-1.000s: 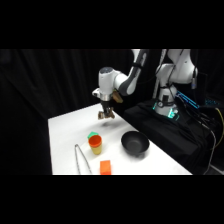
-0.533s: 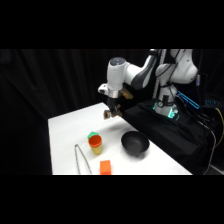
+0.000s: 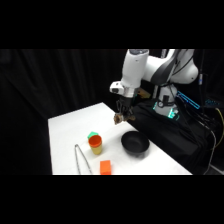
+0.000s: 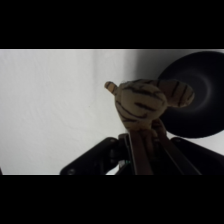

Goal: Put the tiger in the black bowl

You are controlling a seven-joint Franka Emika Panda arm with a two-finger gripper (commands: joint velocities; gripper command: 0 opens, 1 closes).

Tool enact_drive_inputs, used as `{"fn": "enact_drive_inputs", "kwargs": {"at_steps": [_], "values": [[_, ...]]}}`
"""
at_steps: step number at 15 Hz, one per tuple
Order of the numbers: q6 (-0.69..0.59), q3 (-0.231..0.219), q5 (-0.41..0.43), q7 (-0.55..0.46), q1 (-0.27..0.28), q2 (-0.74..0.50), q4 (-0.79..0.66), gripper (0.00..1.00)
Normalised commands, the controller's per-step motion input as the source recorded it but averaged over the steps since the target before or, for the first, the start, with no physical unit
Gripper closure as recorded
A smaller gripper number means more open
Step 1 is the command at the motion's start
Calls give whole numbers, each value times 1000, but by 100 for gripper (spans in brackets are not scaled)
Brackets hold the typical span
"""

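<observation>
Now we are seeing the white arm's two-finger gripper (image 3: 121,117) clenched on the small tan, dark-striped toy tiger (image 4: 141,103), holding it in the air above the white table (image 3: 70,130). Just beside it, lower down, the round glossy black bowl (image 3: 135,143) is sitting on the table.

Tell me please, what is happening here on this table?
The white robot arm holds a small striped toy tiger in its gripper, lifted above the white table. The tiger hangs in the air near the glossy black bowl but is not yet over it, so it is not in the bowl. An orange-and-yellow cup, an orange block and metal tongs lie untouched on the table.
</observation>
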Motion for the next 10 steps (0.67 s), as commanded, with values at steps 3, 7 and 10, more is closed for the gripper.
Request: {"fn": "enact_drive_inputs", "kwargs": {"at_steps": [3, 7, 10], "values": [[148, 114, 247, -107, 45, -157, -202, 92], [244, 131, 174, -19, 89, -101, -223, 92], [368, 116, 174, 9, 99, 51, -121, 92]]}}
